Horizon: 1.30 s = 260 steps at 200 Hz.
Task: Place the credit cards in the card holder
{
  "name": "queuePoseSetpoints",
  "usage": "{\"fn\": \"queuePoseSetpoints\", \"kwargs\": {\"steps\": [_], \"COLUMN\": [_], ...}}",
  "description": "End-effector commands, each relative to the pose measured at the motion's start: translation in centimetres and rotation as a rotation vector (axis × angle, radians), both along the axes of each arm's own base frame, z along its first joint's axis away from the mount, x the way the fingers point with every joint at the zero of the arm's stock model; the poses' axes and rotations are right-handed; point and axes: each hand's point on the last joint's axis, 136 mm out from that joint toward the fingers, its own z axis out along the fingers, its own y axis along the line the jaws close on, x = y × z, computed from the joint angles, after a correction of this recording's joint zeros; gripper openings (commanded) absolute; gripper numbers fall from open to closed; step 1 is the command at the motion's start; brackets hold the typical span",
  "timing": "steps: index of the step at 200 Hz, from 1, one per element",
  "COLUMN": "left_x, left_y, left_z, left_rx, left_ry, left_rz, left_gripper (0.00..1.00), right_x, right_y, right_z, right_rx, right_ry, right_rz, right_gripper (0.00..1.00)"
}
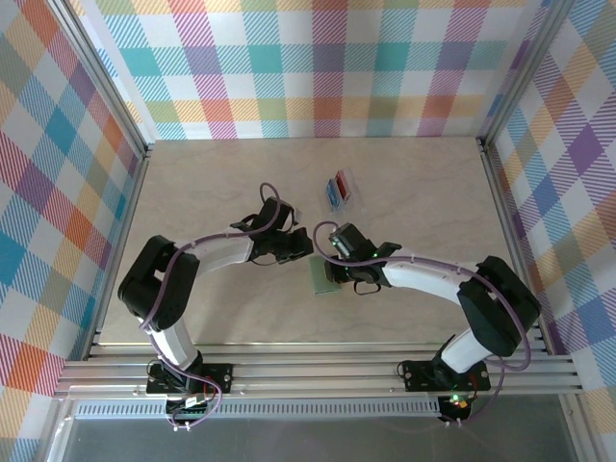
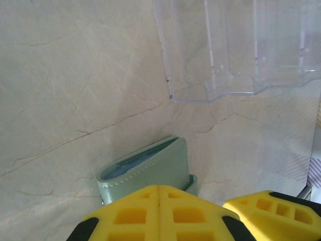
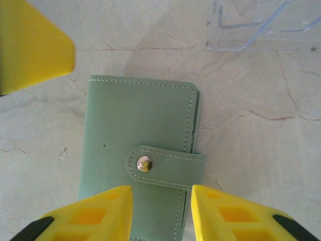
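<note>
Here, one card holder (image 3: 135,120), one clear tray (image 2: 235,50)

The table (image 1: 212,192) was a pale beige surface, veined like marble, with thin dark cracks running across it. A wallet (image 3: 140,125) lay flat on it near the middle. It was grey-green with pale stitching and closed, its tab snapped down and a metal stud facing up. A clear tray (image 2: 235,50) sat on the table just beyond the wallet, near it but apart.
</note>
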Motion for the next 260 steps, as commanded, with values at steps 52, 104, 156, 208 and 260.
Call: {"fn": "queuePoseSetpoints", "kwargs": {"steps": [52, 104, 156, 208, 260], "left_x": [-0.1, -0.7, -1.0, -1.1, -1.3], "left_y": [-0.2, 1.0, 1.3, 1.3, 1.8], "left_z": [-2.5, -5.1, -5.4, -5.7, -6.3], "left_rx": [-0.001, 0.070, 0.078, 0.075, 0.108], "left_ry": [0.040, 0.072, 0.074, 0.078, 0.080], "left_rz": [-0.020, -0.004, -0.002, -0.005, -0.003], "left_gripper": [0.05, 0.04, 0.04, 0.03, 0.02], "right_x": [0.7, 1.1, 0.8, 0.8, 0.7], "right_y": [2.5, 2.5, 1.7, 0.3, 0.3], "right_z": [-0.3, -2.0, -4.3, -6.6, -4.3], "right_rx": [-0.009, -0.072, -0.159, -0.267, -0.217], "right_ry": [0.014, 0.027, 0.040, 0.027, -0.013], "right_rz": [0.077, 0.080, 0.075, 0.043, 0.025], "right_gripper": [0.38, 0.39, 0.40, 0.36, 0.00]}}
